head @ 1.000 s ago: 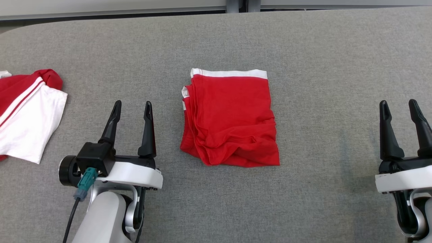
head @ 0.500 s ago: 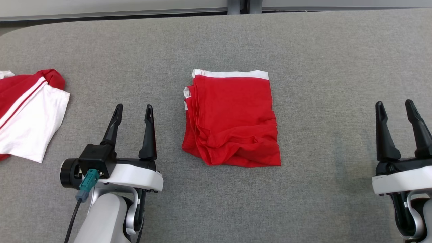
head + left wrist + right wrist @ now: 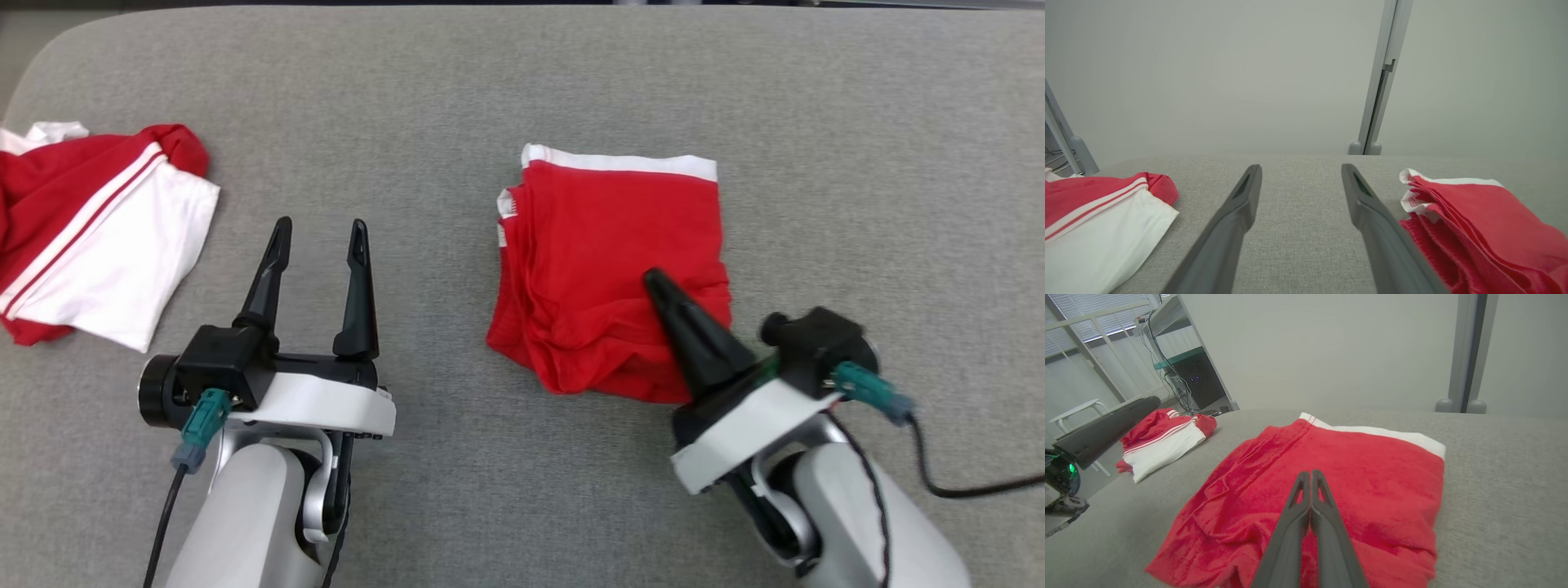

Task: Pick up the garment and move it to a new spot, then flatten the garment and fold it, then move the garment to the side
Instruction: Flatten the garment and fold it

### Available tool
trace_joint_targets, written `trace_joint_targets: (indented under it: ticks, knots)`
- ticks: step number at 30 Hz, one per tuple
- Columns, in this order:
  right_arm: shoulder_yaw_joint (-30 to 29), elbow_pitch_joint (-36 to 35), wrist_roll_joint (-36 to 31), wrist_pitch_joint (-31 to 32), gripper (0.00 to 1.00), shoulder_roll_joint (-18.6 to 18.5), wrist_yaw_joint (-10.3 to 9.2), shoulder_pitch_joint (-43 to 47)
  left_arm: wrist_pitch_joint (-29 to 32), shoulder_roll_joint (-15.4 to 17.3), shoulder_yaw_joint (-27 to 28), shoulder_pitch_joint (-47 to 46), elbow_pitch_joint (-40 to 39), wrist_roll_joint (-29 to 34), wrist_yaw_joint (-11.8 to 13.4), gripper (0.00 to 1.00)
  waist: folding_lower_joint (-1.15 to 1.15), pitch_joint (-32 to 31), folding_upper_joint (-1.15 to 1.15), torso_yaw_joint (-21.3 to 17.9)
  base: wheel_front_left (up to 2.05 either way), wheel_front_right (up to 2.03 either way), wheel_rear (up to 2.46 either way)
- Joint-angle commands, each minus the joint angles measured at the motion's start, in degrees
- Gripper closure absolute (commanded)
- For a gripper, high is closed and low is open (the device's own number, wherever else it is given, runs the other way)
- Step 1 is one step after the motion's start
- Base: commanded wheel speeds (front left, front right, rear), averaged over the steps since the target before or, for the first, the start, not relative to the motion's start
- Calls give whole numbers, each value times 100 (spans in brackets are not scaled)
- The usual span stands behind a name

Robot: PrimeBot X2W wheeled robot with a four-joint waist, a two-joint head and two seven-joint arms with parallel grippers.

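The garment, red with a white band along its far edge, lies folded on the grey table, its near edge rumpled. My right gripper is shut, its fingers pressed together and pointing up-left over the garment's near right part. In the right wrist view the closed fingertips sit above the red cloth with nothing visibly pinched between them. My left gripper stands open and empty to the left of the garment. In the left wrist view it frames bare table, with the garment at the right.
A second garment, red and white, lies crumpled at the table's left end. The grey padded table stretches wide behind and to the right. A grey post stands past the far edge.
The right arm has swung in from the far right over the garment and its gripper has shut. The head camera has shifted. The left gripper keeps its open pose.
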Motion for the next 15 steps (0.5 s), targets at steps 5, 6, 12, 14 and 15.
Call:
trace_joint_targets:
  ticks: [5, 6, 12, 14, 15]
  knots:
    - [642, 714, 162, 7, 100, 172, 0, -375, -27, -20, 86, -64, -92, 54, -38, 0, 0, 87, 0, 277, 0, 0, 0]
    - [771, 871, 224, -15, 100, 210, 0, -467, -28, -31, 86, -55, -102, 53, -49, 0, 0, 100, 0, 316, 0, 0, 0]
    - [1497, 1471, 394, -104, 100, 332, 3, -745, -28, -59, 139, -1, -150, 53, -37, 0, 0, 153, 0, 384, 0, 0, 0]
    - [1756, 1561, 421, -138, 100, 311, 13, -815, -28, -66, 162, 10, -153, 60, -28, 0, 0, 164, 0, 360, 0, 0, 0]
    - [1880, 1602, 447, -147, 100, 296, 13, -838, -28, -71, 168, 11, -152, 63, -24, 0, 0, 163, 0, 341, 0, 0, 0]
